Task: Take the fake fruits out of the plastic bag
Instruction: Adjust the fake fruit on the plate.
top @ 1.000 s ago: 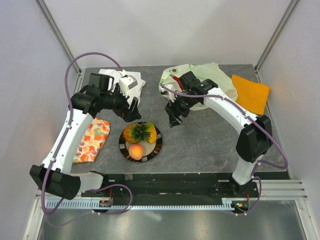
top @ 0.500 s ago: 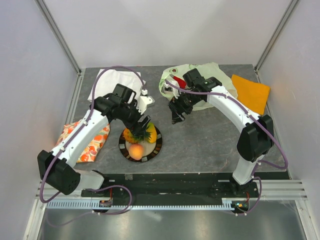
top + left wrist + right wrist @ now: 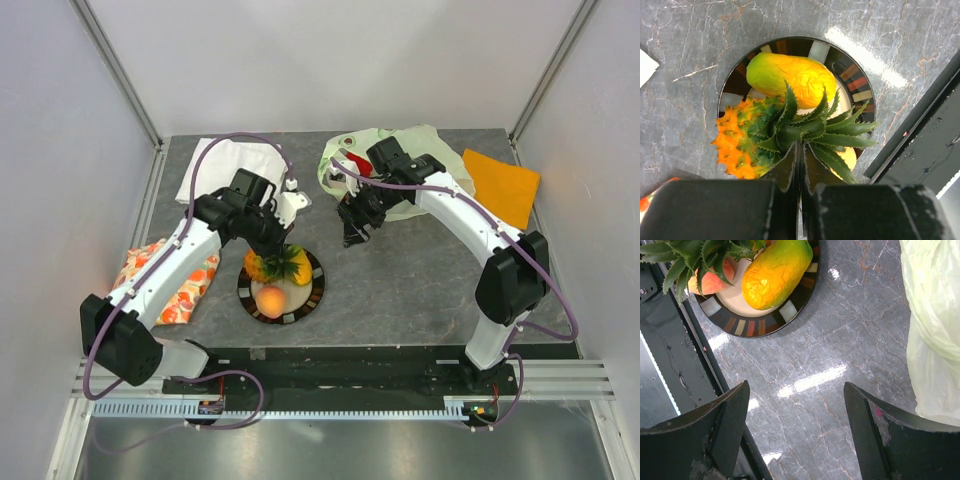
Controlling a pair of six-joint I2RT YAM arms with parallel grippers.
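Observation:
On the striped-rim plate (image 3: 312,297) lie a pineapple (image 3: 742,147) with a green crown, a yellow-orange mango (image 3: 790,77) and a peach (image 3: 270,299). My left gripper (image 3: 801,150) hangs over the plate, shut, its tips at the pineapple's crown; whether a leaf is pinched I cannot tell. My right gripper (image 3: 796,390) is open over bare table between the plate (image 3: 760,325) and the pale-green plastic bag (image 3: 935,315), with nothing between its fingers. In the top view the bag (image 3: 425,150) lies behind the right arm, with a red piece (image 3: 366,171) showing at its mouth.
A white cloth (image 3: 225,160) lies at the back left, an orange-floral cloth (image 3: 170,285) at the left edge and a flat orange cloth (image 3: 500,183) at the back right. The black front rail (image 3: 330,360) runs just below the plate.
My left arm lowered to the pineapple's crown and its gripper went from open to shut. My right gripper drew back slightly toward the bag and stayed open.

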